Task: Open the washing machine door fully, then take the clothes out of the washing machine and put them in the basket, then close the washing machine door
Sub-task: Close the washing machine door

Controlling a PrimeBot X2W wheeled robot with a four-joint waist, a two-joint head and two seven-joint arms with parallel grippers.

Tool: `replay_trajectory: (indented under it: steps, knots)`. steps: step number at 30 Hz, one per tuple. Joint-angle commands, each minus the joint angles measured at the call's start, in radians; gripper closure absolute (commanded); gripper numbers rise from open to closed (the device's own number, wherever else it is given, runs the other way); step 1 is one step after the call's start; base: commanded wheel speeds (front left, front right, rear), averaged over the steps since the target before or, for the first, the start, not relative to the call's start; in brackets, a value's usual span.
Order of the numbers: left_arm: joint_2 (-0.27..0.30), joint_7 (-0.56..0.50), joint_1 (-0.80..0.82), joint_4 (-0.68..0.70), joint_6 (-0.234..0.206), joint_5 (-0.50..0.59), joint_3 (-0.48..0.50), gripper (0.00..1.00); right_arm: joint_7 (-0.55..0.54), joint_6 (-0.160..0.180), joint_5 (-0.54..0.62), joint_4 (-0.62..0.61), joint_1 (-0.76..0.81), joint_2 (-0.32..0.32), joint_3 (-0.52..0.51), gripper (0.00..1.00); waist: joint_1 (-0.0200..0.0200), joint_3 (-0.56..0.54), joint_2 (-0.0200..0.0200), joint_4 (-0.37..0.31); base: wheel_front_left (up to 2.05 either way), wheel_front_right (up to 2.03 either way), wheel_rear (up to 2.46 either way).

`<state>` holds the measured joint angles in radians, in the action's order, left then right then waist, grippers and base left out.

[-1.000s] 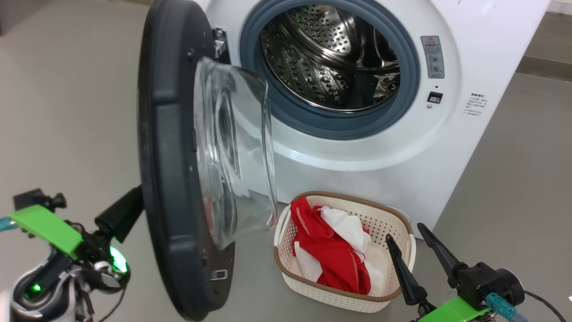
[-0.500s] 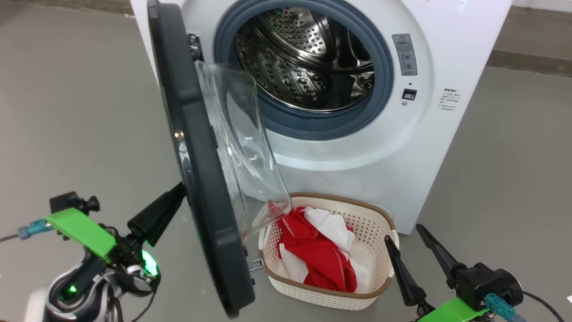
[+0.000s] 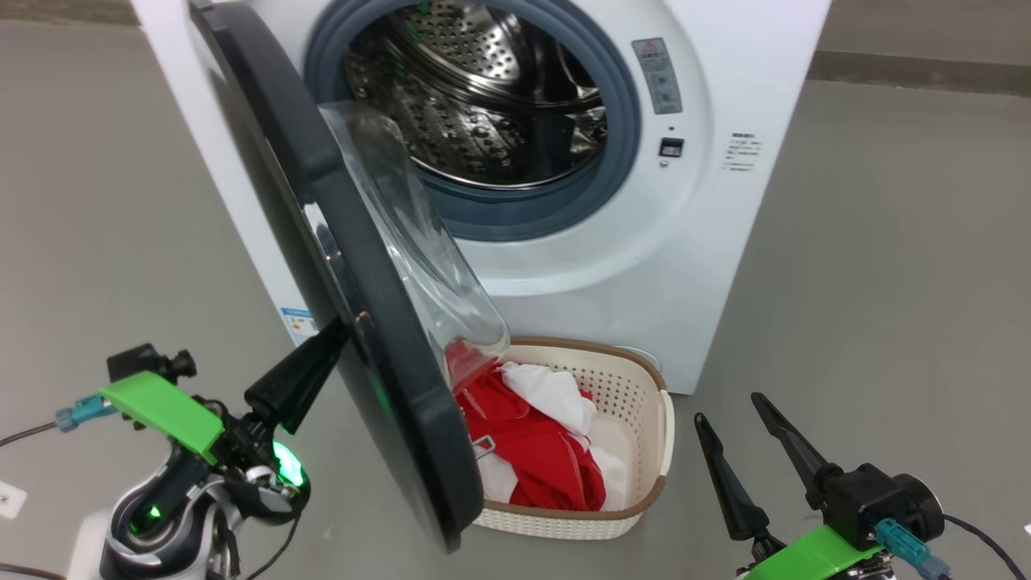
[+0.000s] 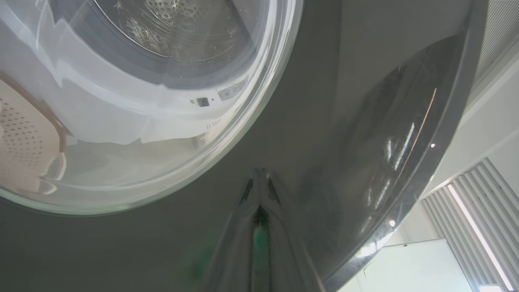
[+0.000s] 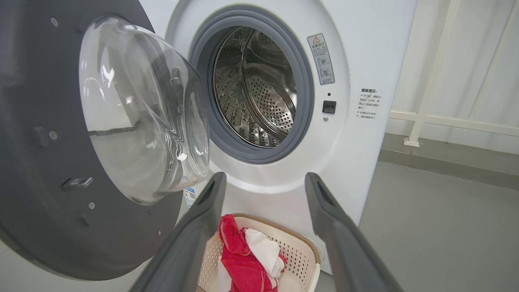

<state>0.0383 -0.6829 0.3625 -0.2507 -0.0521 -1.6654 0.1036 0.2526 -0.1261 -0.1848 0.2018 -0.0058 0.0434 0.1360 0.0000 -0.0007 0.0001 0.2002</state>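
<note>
Left gripper, fingers apparently pressed together on nothing, bears tip-first against the outer face of the washing machine door, which stands half open. The clothes lie in the basket before the washing machine; its drum looks bare. Right gripper: spread wide, empty. Step in hand: closing. Next: push the door until latched.

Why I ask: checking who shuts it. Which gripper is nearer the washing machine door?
Left. The left gripper, shut, touches the outer face of the washing machine door; the right gripper hangs open and apart, beyond the basket on the door's inner side.
</note>
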Motion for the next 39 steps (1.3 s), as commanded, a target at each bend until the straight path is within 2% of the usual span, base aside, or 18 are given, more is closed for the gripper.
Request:
replay_trajectory:
  steps: [1, 14, 39]
  knots:
    - [0.012, 0.009, 0.055, 0.019, 0.023, -0.018, 0.007, 1.00, 0.009, -0.005, 0.000, -0.024, -0.047, 0.007, 0.017, 0.00, 0.0000, 0.016, -0.0001, -0.042, 0.00, 0.00, 0.00]
    - [0.012, 0.059, 0.092, -0.008, 0.079, -0.055, -0.016, 1.00, 0.009, -0.005, -0.001, -0.024, -0.064, 0.007, 0.014, 0.00, 0.0000, 0.038, -0.0001, -0.153, 0.00, 0.00, 0.00]
    - [0.012, 0.200, 0.247, -0.125, 0.131, -0.088, -0.040, 1.00, 0.009, -0.005, -0.012, -0.036, -0.099, 0.007, 0.008, 0.00, 0.0000, 0.111, -0.0001, -0.294, 0.00, 0.00, 0.00]
